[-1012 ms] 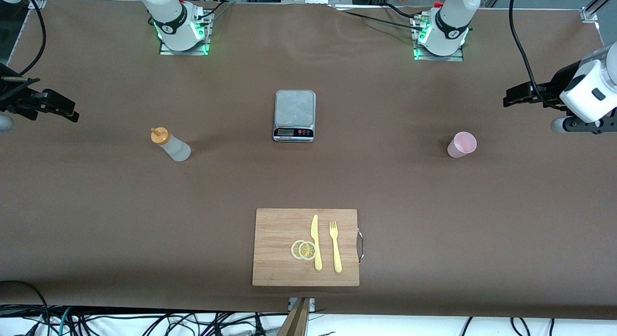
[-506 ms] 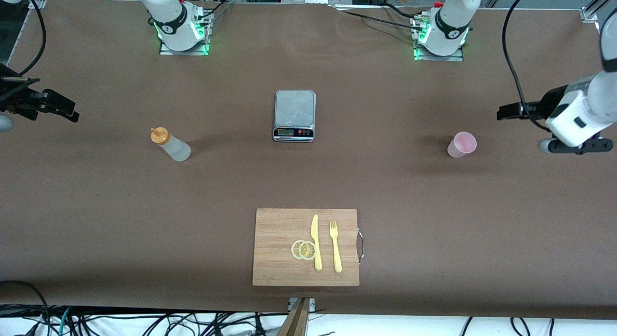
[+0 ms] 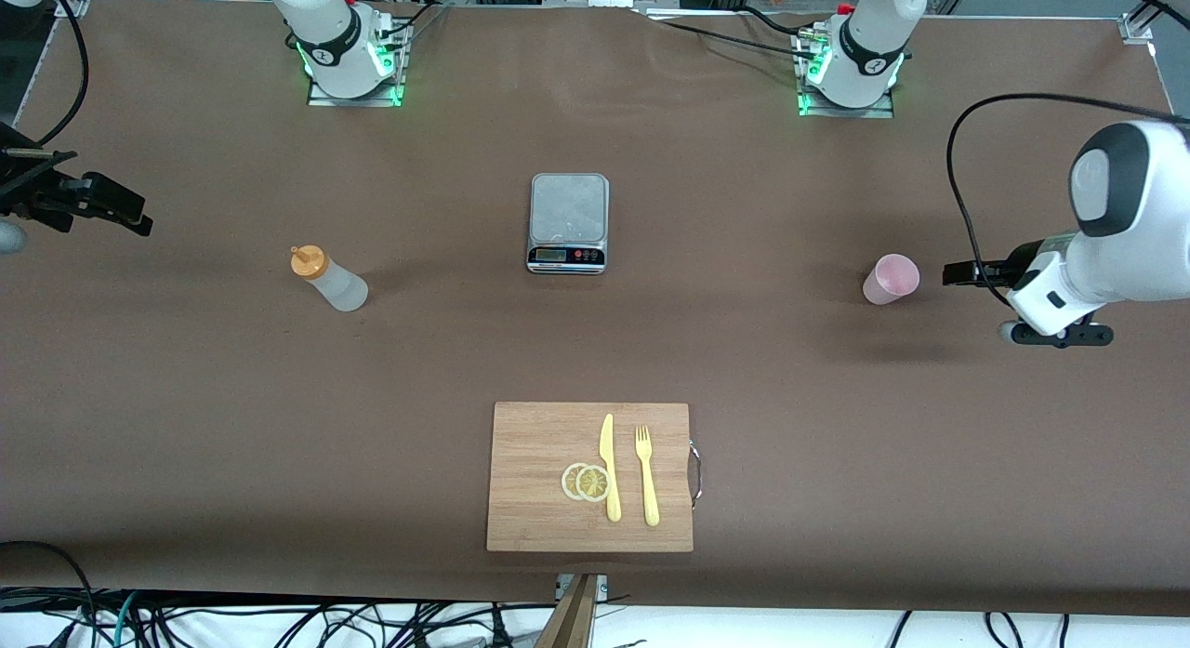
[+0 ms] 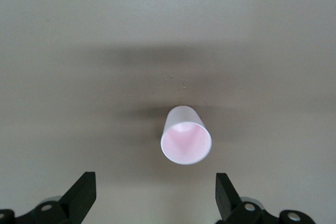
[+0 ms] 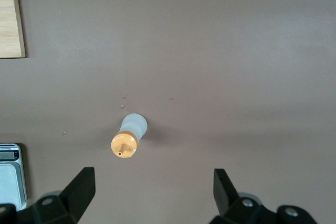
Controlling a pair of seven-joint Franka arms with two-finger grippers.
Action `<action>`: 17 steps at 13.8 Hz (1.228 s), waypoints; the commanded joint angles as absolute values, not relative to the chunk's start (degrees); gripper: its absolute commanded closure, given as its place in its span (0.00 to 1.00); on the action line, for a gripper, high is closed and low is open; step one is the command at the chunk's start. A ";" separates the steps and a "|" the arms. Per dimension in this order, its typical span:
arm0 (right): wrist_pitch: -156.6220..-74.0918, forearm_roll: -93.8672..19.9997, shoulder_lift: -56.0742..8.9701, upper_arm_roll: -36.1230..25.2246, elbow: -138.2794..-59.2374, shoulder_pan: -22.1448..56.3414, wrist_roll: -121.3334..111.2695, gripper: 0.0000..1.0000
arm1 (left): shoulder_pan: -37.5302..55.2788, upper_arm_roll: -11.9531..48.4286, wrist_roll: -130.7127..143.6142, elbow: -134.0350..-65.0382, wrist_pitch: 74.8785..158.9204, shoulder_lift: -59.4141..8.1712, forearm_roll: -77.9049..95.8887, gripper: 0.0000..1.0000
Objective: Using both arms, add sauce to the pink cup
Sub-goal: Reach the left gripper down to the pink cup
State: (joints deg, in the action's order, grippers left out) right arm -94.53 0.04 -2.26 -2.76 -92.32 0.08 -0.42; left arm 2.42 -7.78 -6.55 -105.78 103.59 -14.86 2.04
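The left gripper [image 3: 950, 274], fingers spread, is seen well above and to the side of the upright pale-pink translucent plastic cup [image 3: 891, 279]. The right gripper [image 3: 139, 222], likewise spread, is held well apart from the whitish orange-capped squeeze bottle [image 3: 330, 278].

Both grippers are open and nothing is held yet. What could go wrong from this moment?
1. The pink cup is light, and the open left gripper is coming down towards it; a finger could tip or push it.
2. The squeeze bottle is tall and narrow; the open right gripper, waiting apart from it, might knock it over.
3. Pouring in the air may miss the small cup mouth.
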 commanded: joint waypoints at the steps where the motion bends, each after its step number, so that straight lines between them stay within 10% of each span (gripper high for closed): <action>1: -94.31 -1.05 -2.20 -2.90 -91.93 -0.09 -1.14 0.00 | 2.46 -7.65 -8.88 -114.15 111.24 -12.31 1.32 0.01; 17: -94.31 -1.05 -2.20 -2.90 -91.93 -0.09 -1.14 0.00 | 2.90 -7.82 -9.76 -131.13 134.38 -13.09 2.02 0.15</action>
State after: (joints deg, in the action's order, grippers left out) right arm -94.53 -0.01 -2.27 -2.76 -92.32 0.08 -0.42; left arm 2.34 -7.60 -8.37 -129.63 132.53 -13.92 2.04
